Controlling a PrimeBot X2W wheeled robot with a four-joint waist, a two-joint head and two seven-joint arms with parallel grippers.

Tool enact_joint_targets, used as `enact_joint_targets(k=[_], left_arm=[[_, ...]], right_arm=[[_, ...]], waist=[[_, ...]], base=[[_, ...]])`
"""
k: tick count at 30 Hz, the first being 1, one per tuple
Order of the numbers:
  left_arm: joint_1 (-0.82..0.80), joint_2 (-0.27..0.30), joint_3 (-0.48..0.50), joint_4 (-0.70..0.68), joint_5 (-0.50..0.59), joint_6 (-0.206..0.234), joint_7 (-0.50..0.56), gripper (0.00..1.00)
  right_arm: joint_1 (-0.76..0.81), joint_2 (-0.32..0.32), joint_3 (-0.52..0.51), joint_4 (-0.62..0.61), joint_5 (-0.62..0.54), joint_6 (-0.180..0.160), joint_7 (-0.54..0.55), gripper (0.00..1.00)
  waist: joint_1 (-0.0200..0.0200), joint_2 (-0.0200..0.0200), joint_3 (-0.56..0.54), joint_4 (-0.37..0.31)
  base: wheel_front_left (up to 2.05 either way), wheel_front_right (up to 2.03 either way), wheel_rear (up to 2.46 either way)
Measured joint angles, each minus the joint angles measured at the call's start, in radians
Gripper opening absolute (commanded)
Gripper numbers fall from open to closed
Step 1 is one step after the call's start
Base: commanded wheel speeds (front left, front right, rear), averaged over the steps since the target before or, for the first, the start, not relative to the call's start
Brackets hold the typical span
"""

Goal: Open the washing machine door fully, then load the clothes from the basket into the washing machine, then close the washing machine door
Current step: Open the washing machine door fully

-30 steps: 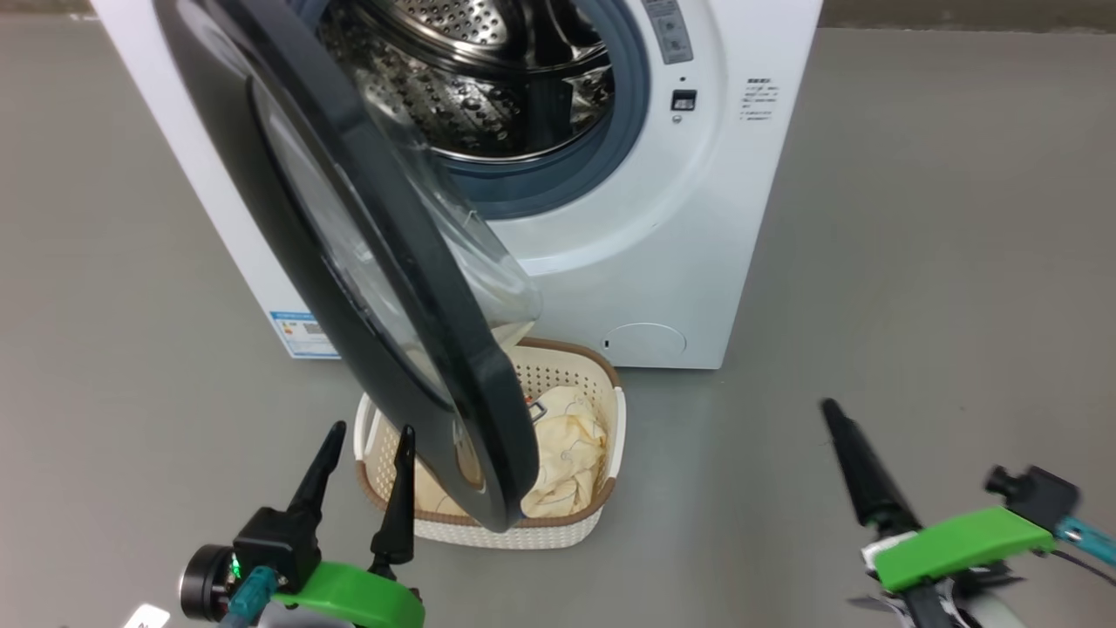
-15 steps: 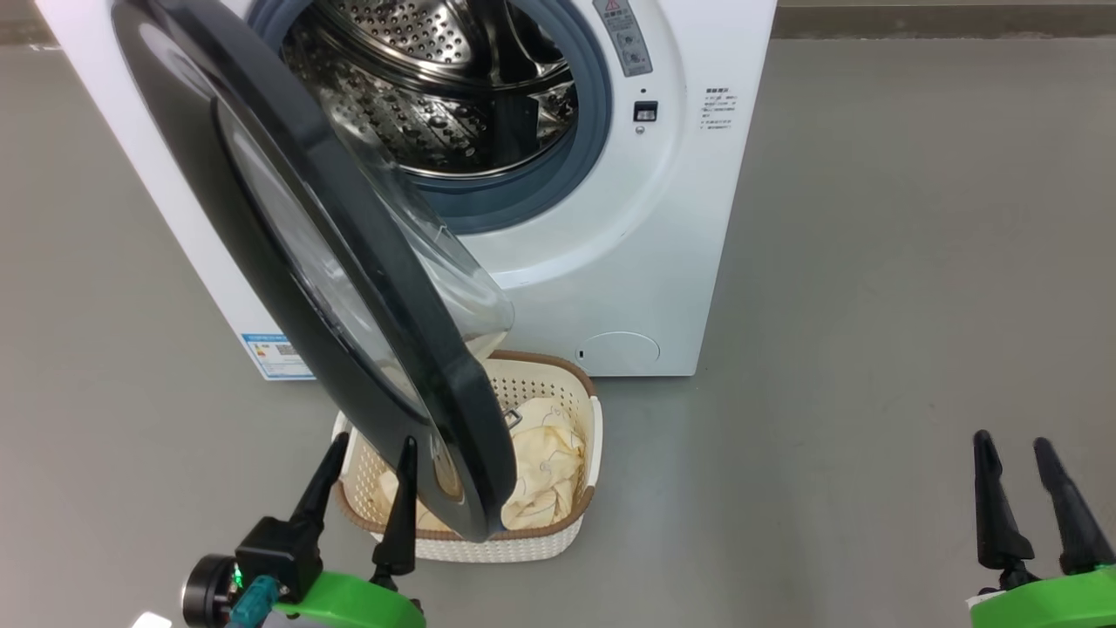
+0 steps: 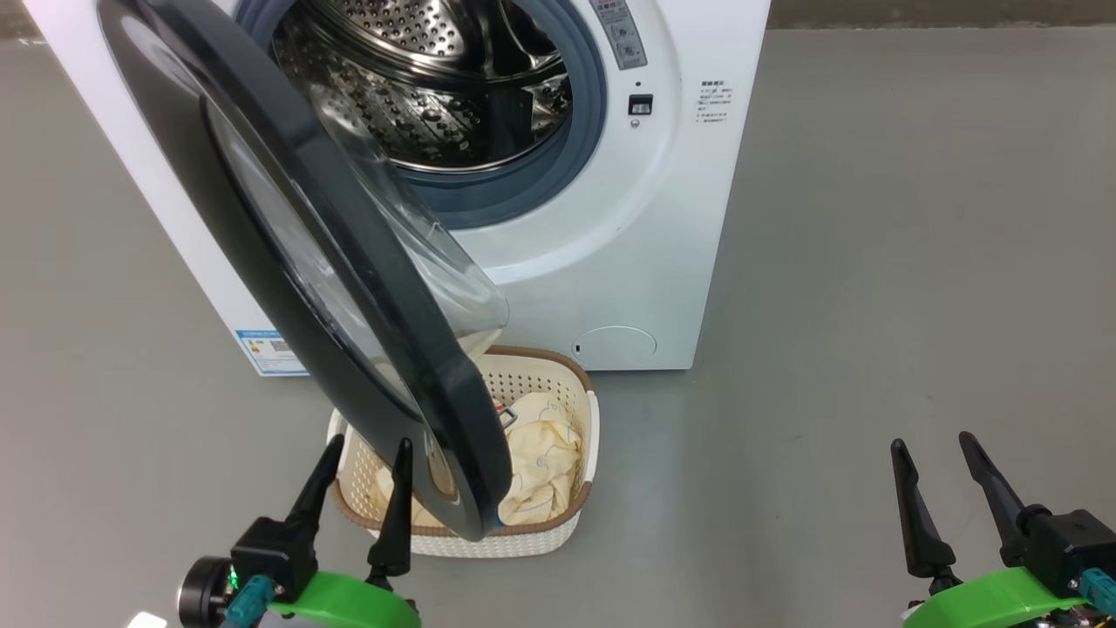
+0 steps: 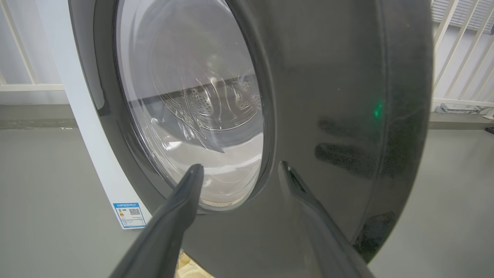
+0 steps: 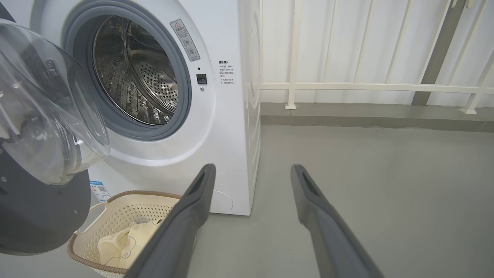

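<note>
Black-rimmed washing machine door (image 3: pixel 349 279), centre-left, stands half-open; left gripper (image 3: pixel 370 441), fingers apart and empty, should push its rim wider.

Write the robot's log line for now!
door: partly open | clothes: in basket | left gripper: open, near door | right gripper: open, empty

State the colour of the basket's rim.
Brown, woven-look, on the basket; clearest in the head view.

Behind the washing machine door (image 3: pixel 349 288) you lose the left half of the basket (image 3: pixel 545 384) and much of the clothes (image 3: pixel 540 453). Above the door, the top of the washing machine (image 3: pixel 671 218) runs off the picture. Beside the door, the print on the energy sticker (image 3: pixel 258 349) is too small to read.
</note>
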Motion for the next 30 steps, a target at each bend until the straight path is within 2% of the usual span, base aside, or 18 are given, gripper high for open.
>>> enact_joint_targets(k=[13,15,16,22,30], left_arm=[[0.0,0.0,0.009,0.008,0.0,0.0,0.0,1.0],[0.0,0.0,0.01,0.009,0.0,0.0,0.0,0.38],[0.0,0.0,0.01,0.009,0.002,0.001,0.0,0.0],[-0.002,0.0,0.02,0.008,0.007,0.013,0.0,0.0],[-0.025,0.004,0.105,-0.026,0.007,0.03,0.0,0.0]], right_arm=[[0.0,0.006,0.0,0.005,-0.019,0.0,0.001,1.0],[0.0,0.007,0.0,0.005,-0.019,0.0,0.003,1.0],[0.0,0.008,0.0,0.005,-0.019,0.0,0.006,1.0],[0.0,0.01,0.0,0.007,-0.024,0.0,0.009,1.0],[0.0,0.011,-0.001,0.011,-0.046,0.0,0.01,1.0]], waist=[[0.0,0.0,0.0,0.0],[0.0,0.0,0.0,0.001],[0.0,0.0,0.001,0.002],[0.0,0.0,0.004,0.003],[0.0,0.0,0.003,0.004]], base=[[0.0,0.0,0.0],[0.0,0.0,0.0],[0.0,0.0,0.0],[0.0,0.0,0.0],[0.0,0.0,0.0]])
